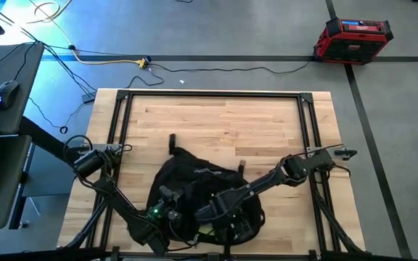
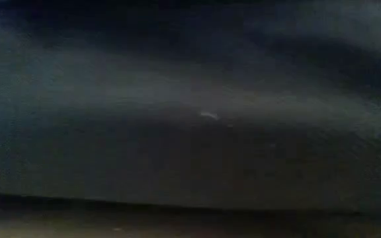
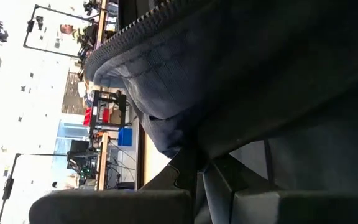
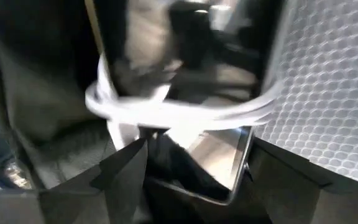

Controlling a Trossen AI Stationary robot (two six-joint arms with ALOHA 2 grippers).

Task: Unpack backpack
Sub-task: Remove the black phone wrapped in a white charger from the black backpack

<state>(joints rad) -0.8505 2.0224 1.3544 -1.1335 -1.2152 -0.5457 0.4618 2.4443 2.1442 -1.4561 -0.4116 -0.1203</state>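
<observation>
I am looking down on a pale wooden table (image 1: 223,116) with a black metal frame. The backpack (image 1: 194,190), large, rounded and black, lies near the table's front edge, between my two arms. It slumps flat and wrinkled, so I judge it soft and floppy, light in itself, with a shell that will fold and slide rather than hold any shape.

My left gripper (image 1: 158,216) sits at the backpack's front left side, clenched. The left wrist view shows black fabric with a zipper edge (image 3: 135,31) bunched right above its fingers, so I judge it is pinching the cloth beside the opening, though I cannot see the contact itself.

My right gripper (image 1: 212,215) reaches into the backpack's front middle. Its jaws stand apart. Its wrist view looks inside: a white cord or strap (image 4: 166,109), a clear plastic edge (image 4: 241,155), and a translucent sheet with a honeycomb pattern (image 4: 328,93). I cannot tell whether the fingers (image 4: 123,165) touch any of these.

The table-level view shows only dark fabric pressed close.

For handling, I would hold the cloth near the zipper to keep the mouth open. The smooth plastic items inside look slippery, so a grip on an edge or the cord seems safer.
</observation>
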